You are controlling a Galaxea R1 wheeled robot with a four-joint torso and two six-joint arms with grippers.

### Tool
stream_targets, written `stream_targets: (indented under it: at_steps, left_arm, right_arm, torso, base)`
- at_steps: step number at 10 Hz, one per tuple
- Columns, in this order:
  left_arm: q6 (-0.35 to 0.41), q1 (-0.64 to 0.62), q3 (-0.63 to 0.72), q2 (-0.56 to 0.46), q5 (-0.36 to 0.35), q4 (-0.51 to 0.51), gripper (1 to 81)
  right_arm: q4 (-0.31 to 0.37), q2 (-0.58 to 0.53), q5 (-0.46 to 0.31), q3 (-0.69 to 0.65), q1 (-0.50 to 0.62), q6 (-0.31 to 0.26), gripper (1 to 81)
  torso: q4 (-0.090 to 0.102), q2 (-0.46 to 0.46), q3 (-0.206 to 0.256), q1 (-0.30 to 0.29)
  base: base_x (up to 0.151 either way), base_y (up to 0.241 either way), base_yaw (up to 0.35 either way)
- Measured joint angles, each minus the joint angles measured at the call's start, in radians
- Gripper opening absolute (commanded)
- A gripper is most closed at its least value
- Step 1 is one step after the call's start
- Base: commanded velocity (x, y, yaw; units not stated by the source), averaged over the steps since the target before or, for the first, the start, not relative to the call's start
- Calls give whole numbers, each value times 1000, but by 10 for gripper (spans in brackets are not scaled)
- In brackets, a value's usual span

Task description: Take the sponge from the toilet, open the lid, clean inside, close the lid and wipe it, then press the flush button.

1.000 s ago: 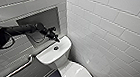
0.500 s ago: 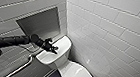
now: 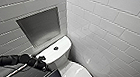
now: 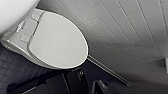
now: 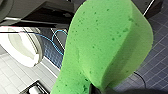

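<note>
The bright green, pinched-waist foam sponge [image 5: 105, 45] is off the toilet and in the air. The right gripper [image 5: 100, 89] is clamped on one end of it, with dark tiled floor [image 5: 156, 60] well behind. That hold leaves most of the sponge's broad face free, which I judge suits scrubbing. The white glossy ceramic toilet [image 3: 61, 58] stands in the corner of the white tiled walls [image 3: 112, 28]. Its oval lid [image 4: 57, 40] is down flat over the bowl (so the opening step is not yet done). The small dark round flush button [image 3: 56, 48] lies in the middle of the tank top, untouched. The left gripper [image 3: 42, 63] is just beside the tank's near side edge, apart from the lid. Whether its fingers are apart or together I cannot tell. It is moving away from the tank while the other arm holds the sponge.
</note>
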Motion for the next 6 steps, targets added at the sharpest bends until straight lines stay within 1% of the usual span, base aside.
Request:
stream_targets:
  at_steps: [2,3,6]
  left_arm:
    - [-1,136,67,-90,-100,50,10]
    - [-3,216,93,-114,-147,74,10]
    - [-3,467,109,-139,-287,146,10]
  right_arm:
    - [0,0,-1,0,1,0,10]
    - [1,0,-3,-1,8,0,10]
    - [1,16,-4,-24,16,0,10]
  torso:
    - [0,0,0,0]
    - [0,0,0,0]
    - [0,0,0,0]
  base:
    - [0,0,0]
    - [0,0,0]
    - [0,0,0]
